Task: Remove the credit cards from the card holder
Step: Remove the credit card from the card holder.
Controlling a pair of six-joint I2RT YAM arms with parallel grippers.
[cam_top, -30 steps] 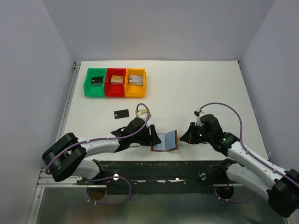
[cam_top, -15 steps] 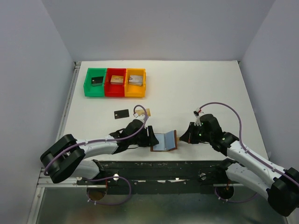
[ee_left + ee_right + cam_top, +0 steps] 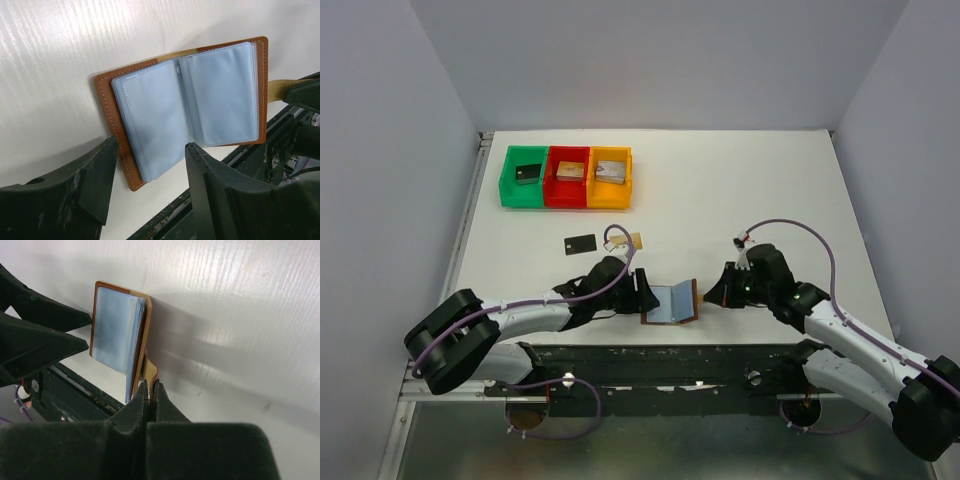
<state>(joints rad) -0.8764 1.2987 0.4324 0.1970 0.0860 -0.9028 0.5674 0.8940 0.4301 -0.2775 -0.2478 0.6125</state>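
Card holder [image 3: 672, 302] lies open on the table [image 3: 740, 190], pale blue pockets up, its right half tilted upward. Right gripper [image 3: 149, 386] is pinched closed on the holder's tab strap [image 3: 148, 369]. Left gripper [image 3: 150, 152] stands open, fingers straddling the holder's left edge. Beyond the holder, to its far left, lies a black card [image 3: 580, 243], with what may be a gold card [image 3: 633, 240] nearer.

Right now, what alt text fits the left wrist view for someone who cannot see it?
An open brown card holder with pale blue sleeves sits on the white table just beyond the open left gripper. At right, the right gripper pinches its tab strap.
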